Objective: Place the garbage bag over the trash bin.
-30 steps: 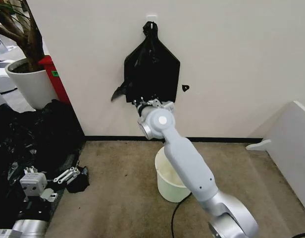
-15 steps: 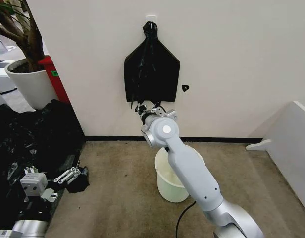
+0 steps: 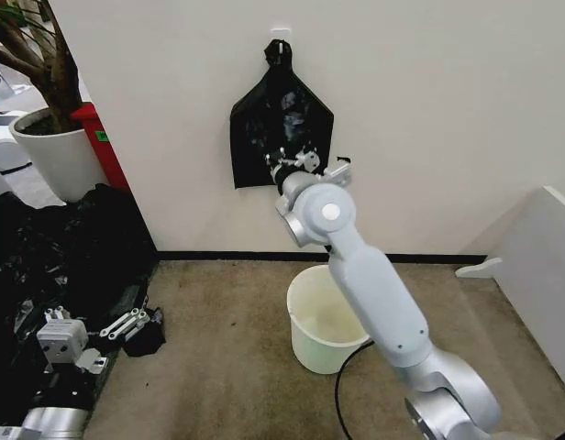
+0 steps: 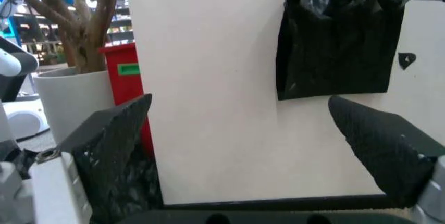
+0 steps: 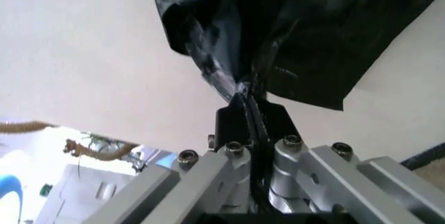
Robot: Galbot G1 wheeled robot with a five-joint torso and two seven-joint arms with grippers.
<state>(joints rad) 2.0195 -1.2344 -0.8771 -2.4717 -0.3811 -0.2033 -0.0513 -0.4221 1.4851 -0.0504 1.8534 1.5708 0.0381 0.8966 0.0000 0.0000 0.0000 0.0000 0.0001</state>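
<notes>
The garbage bag [image 3: 264, 128] hangs flat on the wall from a hook, directly above the trash bin [image 3: 324, 318] — the bin stands open-mouthed on the carpet below it. The right gripper [image 3: 289, 163] is raised to the bag's lower half, jaws pinched closed on a fold of film. The left gripper [image 3: 127, 323] rests low, well left of the bin, jaws apart

Beige carpet floor [image 3: 227, 367], trash bin [image 3: 321, 321], black plastic heap [image 3: 53, 266]

Right gripper [image 3: 284, 162] has risen, pinching hanging bag [image 3: 264, 124].
</notes>
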